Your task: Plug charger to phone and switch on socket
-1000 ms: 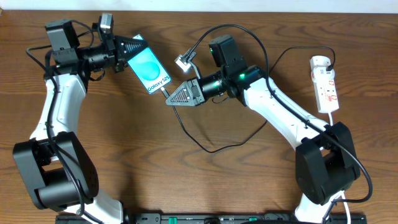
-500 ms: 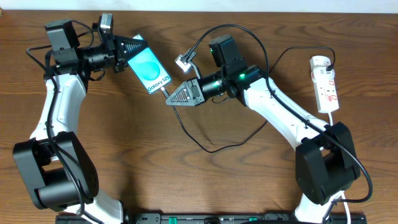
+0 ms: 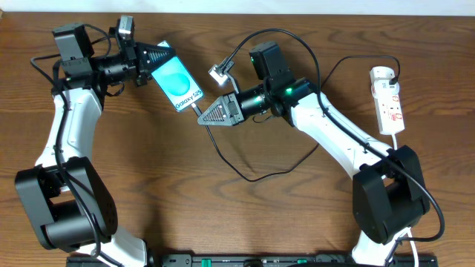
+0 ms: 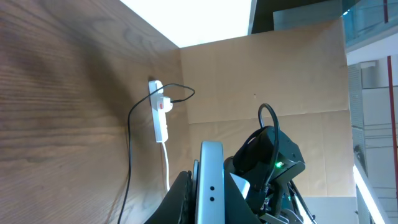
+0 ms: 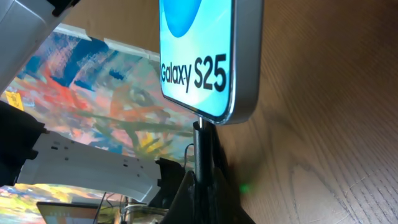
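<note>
While fast in left claw (image 3: 162, 55), phone (image 3: 179, 85) with "Galaxy S25" on screen; right claw (image 3: 202, 119) tight on charger plug (image 5: 200, 138).

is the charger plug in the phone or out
At the port, seemingly in: the charger plug meets the bottom edge of the phone with no gap; depth cannot tell.

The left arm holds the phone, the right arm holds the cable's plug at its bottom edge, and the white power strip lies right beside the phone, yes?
Not quite. The overhead view shows the power strip far from the phone, at the table's other end past the right gripper. The left gripper does hold the phone, the right one the plug.
</note>
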Controlling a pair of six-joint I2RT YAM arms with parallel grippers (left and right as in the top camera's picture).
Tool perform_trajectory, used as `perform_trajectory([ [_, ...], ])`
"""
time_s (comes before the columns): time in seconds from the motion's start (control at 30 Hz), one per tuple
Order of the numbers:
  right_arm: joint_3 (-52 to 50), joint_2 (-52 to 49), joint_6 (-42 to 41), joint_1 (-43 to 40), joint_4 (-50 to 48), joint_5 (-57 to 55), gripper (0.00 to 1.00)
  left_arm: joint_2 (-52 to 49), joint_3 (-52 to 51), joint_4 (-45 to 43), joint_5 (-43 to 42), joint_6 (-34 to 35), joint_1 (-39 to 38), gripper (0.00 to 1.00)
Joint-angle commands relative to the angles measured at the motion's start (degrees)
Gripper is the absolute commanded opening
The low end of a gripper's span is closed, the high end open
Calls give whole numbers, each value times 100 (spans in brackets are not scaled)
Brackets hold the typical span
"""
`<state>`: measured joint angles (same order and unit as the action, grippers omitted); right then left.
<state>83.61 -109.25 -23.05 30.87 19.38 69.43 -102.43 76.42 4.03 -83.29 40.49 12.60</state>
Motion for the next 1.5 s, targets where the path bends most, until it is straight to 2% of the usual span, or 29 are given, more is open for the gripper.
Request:
perform_trajectory([
  [0.0, -7, 22, -33, -44, -55, 17, 1, -33, 28, -11, -310, 7, -4, 7],
  [1.47, -7, 22, -52, 74, -50, 295, 1, -33, 28, -72, -96, -33, -4, 7],
])
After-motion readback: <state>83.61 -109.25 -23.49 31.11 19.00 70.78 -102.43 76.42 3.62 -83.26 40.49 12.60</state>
